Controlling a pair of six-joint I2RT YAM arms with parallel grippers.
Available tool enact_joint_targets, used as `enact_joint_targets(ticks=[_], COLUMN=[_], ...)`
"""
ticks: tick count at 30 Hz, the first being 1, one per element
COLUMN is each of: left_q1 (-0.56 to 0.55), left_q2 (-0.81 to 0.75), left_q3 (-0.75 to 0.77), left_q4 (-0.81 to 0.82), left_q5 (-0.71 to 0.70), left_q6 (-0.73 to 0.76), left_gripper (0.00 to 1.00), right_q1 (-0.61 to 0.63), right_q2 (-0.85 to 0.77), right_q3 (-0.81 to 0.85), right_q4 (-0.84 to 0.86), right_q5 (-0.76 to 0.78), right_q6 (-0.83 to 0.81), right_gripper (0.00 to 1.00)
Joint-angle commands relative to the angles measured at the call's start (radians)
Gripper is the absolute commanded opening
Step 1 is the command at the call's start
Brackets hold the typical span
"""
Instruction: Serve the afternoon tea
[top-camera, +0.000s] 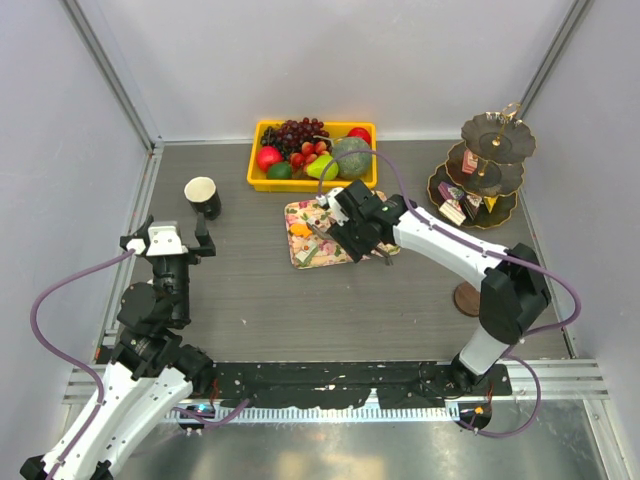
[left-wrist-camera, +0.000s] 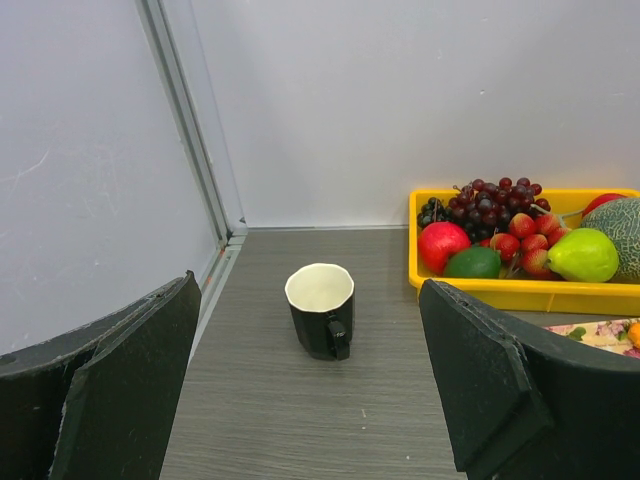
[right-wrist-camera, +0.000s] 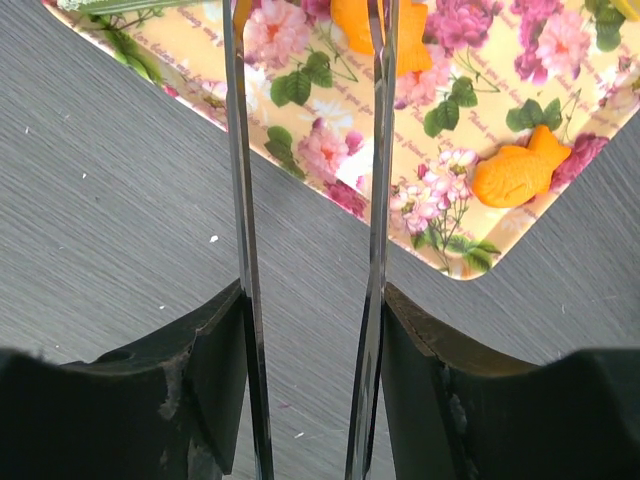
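The light is bright and even, coming from above, so shadows stay soft and faint. In the top view the metal plate (top-camera: 400, 450) at 6 o'clock gives a pale glare. In the left wrist view the black cup (left-wrist-camera: 320, 310) is sharp, but the fingers (left-wrist-camera: 130, 390) of the left gripper (left-wrist-camera: 308, 285) at 7 and 5 o'clock look soft. In the right wrist view the tongs (right-wrist-camera: 378, 200) shine strongly.

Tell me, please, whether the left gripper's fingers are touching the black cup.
Apart. The left wrist view shows the black cup standing beyond the open left fingers, with bare table between them.
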Motion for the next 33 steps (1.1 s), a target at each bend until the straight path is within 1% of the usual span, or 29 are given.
enact_joint_targets(ticks=[1,6,11,15,17,18,21,27,29,33], left_q1=[0.0,-0.002,-0.002,-0.002,-0.002,-0.002,-0.002,-0.002,0.0,-0.002], left_q2=[0.008,0.009,0.014,0.011,0.011,0.011,0.009,0.006,0.006,0.003], left_q3=[0.011,0.011,0.011,0.011,0.011,0.011,0.012,0.011,0.011,0.012], left_q4=[0.036,0.036,0.036,0.036,0.036,0.036,0.036,0.036,0.036,0.036], left_q5=[0.004,0.004,0.006,0.004,0.004,0.004,0.004,0.003,0.003,0.001], left_q6=[0.003,0.003,0.003,0.003,0.005,0.005,0.005,0.006,0.005,0.006], left_gripper=[0.99,0.99,0.99,0.99,0.99,0.99,0.99,0.99,0.99,0.99], right_q1=[0.01,0.01,0.011,0.011,0.011,0.011,0.01,-0.013,-0.035,-0.119], right_q2=[0.024,0.081,0.114,0.094,0.073,0.055,0.009,-0.103,-0.145,-0.235], right_q3=[0.062,0.087,0.098,0.099,0.102,0.104,0.121,0.136,0.138,0.13], right_q4=[0.04,0.033,0.03,0.02,-0.003,-0.011,-0.055,-0.147,-0.181,-0.243], right_q5=[0.024,0.059,0.044,0.041,0.036,0.036,0.05,0.144,0.177,0.217], right_q6=[-0.033,-0.041,-0.055,-0.053,-0.053,-0.052,-0.044,-0.015,-0.004,0.037], right_gripper=[0.55,0.56,0.54,0.43,0.32,0.31,0.3,0.3,0.3,0.31])
